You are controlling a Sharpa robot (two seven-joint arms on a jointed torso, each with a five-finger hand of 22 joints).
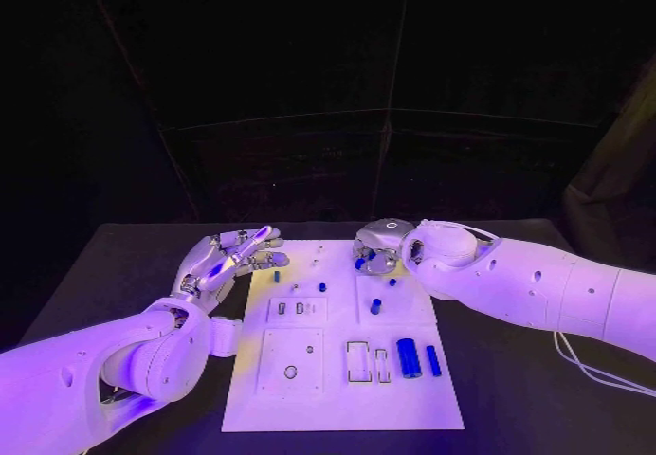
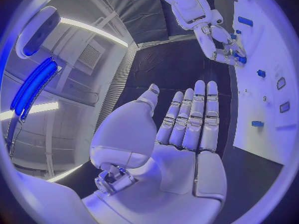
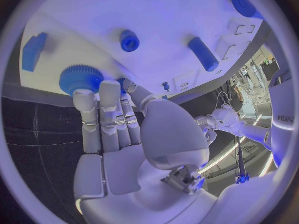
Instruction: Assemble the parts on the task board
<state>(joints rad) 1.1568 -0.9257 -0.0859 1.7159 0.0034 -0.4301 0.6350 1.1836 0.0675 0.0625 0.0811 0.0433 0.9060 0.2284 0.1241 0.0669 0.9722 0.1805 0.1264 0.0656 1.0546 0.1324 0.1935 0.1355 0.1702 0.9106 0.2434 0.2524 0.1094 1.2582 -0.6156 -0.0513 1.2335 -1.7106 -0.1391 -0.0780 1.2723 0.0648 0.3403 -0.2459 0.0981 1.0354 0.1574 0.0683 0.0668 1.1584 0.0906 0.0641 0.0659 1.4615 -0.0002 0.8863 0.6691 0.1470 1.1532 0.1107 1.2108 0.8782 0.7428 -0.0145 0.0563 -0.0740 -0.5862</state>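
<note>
- Black worktop [image 1: 136,256] under a dark backdrop, with the white task board [image 1: 342,379] lying in its middle.
- Left hand [image 1: 229,258] hovers over the worktop just beside the board's far left corner; in the left wrist view its fingers [image 2: 193,119] are stretched out straight and apart, palm bare, grasping nothing.
- Right hand [image 1: 380,245] is at the board's far edge, fingers pointing down at it. In the right wrist view its fingertips [image 3: 109,89] lie against a round, ridged blue part [image 3: 79,78] at the board's rim; whether they actually grip that piece I cannot tell.
- Two long blue cylinders [image 1: 409,357] lie side by side at the board's near right, beside a row of rectangular slots [image 1: 358,361].
- Smaller blue parts [image 1: 376,306] are spread over the far half of the board, near the right hand.
- An oval cut-out [image 1: 288,372] sits at the board's near left.
</note>
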